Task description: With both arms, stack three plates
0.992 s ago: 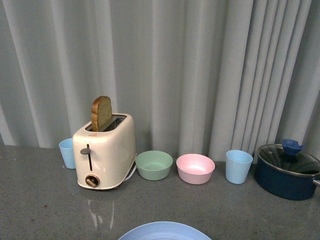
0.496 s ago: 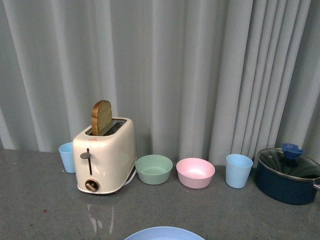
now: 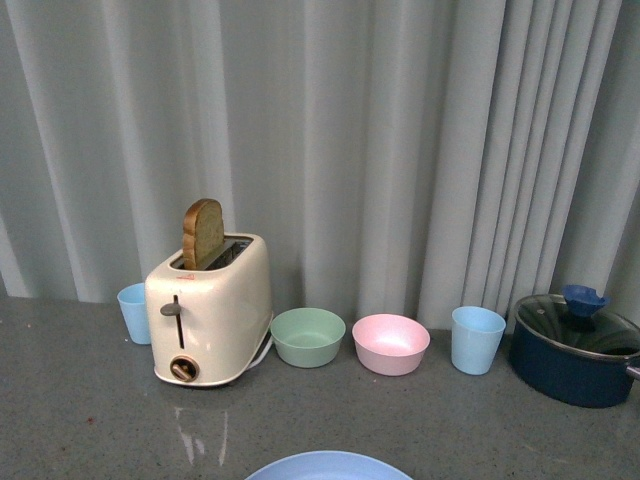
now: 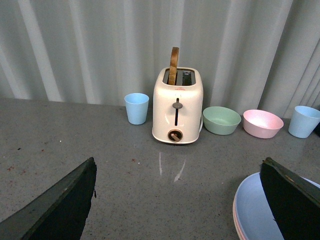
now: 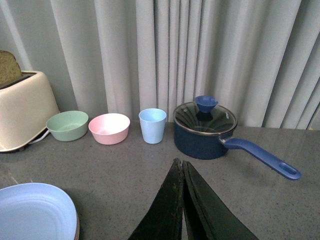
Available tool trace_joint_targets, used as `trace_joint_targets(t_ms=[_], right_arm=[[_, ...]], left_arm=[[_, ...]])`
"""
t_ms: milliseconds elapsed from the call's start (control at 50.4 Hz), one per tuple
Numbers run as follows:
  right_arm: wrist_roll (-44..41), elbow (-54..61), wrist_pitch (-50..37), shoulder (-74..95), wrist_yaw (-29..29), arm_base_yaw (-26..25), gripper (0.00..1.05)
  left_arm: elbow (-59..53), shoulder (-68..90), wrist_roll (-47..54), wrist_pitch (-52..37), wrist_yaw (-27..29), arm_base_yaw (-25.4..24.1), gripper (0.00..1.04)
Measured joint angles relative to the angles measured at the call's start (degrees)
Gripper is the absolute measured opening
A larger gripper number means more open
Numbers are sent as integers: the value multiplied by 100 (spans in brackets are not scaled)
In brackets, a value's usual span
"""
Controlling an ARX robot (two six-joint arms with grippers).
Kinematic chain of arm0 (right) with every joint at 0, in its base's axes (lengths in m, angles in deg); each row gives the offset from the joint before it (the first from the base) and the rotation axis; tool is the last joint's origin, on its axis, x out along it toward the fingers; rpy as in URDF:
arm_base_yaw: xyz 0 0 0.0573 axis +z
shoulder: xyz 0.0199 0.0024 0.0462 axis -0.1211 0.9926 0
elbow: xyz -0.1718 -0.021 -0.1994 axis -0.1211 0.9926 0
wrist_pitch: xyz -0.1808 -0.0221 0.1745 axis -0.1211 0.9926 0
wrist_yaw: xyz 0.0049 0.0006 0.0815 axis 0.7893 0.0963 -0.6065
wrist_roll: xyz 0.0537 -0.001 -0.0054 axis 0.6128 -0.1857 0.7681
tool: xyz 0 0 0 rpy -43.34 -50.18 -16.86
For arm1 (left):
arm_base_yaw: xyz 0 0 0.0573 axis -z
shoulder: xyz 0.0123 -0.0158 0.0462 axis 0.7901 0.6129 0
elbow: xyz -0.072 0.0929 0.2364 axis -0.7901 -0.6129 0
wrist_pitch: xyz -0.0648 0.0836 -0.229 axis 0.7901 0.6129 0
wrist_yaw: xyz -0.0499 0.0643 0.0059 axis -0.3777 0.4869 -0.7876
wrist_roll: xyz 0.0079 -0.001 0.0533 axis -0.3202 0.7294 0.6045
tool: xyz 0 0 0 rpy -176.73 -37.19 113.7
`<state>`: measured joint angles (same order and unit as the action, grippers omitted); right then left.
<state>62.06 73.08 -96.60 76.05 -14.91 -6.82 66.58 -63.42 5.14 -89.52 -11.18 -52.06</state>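
Slightly less blue plate [image 3: 328, 466] shows than before, apparently stacked.

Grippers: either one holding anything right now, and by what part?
Nothing held. The left gripper is open, its fingers wide apart over bare table. The right gripper is shut with nothing between its fingers.

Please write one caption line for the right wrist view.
Shut right hand above the counter, facing a lidded blue saucepan.
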Motion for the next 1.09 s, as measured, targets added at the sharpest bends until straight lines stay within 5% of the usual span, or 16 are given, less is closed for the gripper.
trace_joint_targets(t_ms=[1091], right_arm=[[0,-2,2675,-2675,-13,-2,3]], left_arm=[[0,-7,0,0,0,0,98]])
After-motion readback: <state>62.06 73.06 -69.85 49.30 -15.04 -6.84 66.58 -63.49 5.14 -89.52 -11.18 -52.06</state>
